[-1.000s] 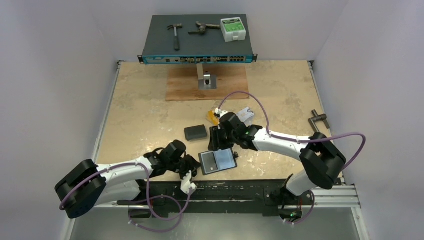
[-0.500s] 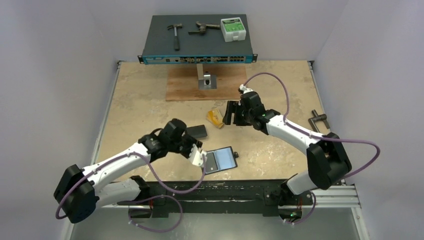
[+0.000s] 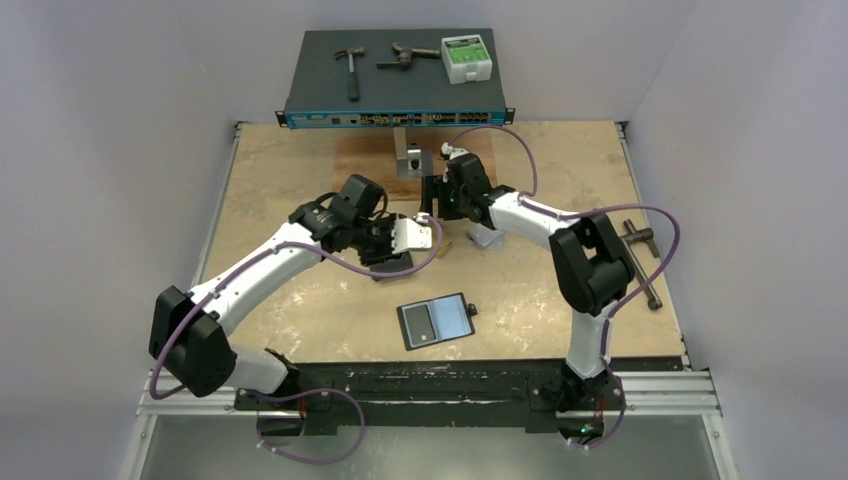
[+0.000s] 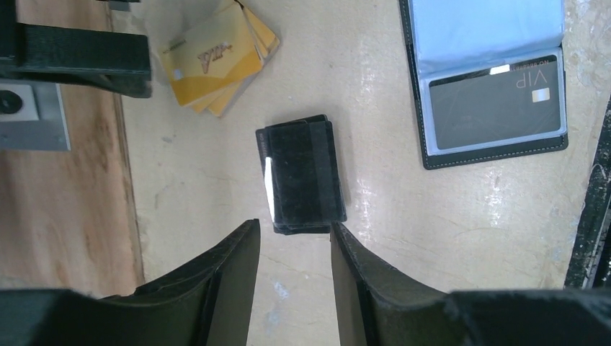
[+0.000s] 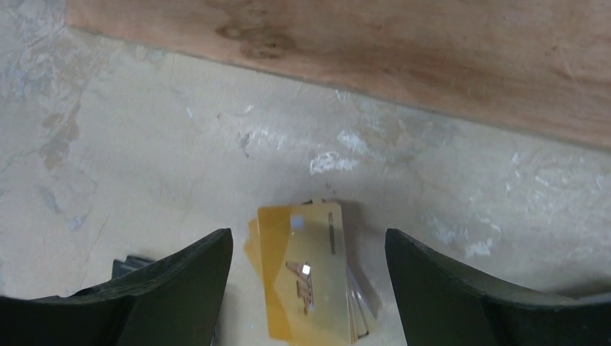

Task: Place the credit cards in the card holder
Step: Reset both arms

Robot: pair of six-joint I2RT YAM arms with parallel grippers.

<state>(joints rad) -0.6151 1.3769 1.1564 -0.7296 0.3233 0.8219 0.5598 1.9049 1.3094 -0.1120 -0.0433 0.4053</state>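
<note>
The card holder [image 3: 437, 320] lies open near the front edge, snap tab on its right side. In the left wrist view it [image 4: 490, 79] shows a dark card in a clear pocket. A stack of gold-orange credit cards [image 5: 310, 288] lies below my right gripper [image 5: 308, 241], which is open, empty and hovers above it. The stack also shows in the left wrist view [image 4: 216, 61]. A silver-grey card [image 3: 485, 240] lies beside the right arm. My left gripper [image 4: 294, 227] is open and empty, above the table just short of a stack of black cards [image 4: 302, 173]. In the top view the right gripper [image 3: 436, 200] sits behind the left gripper [image 3: 392, 250].
A wooden board [image 3: 370, 170] with a metal bracket [image 3: 406, 160] lies behind the cards. A network switch [image 3: 395, 90] at the back carries tools and a green-white box. A metal tool [image 3: 640, 240] lies at the right edge.
My left arm has swung from beside the card holder back to above the black cards. My right gripper has moved back to above the gold cards. Both have opened wider.
</note>
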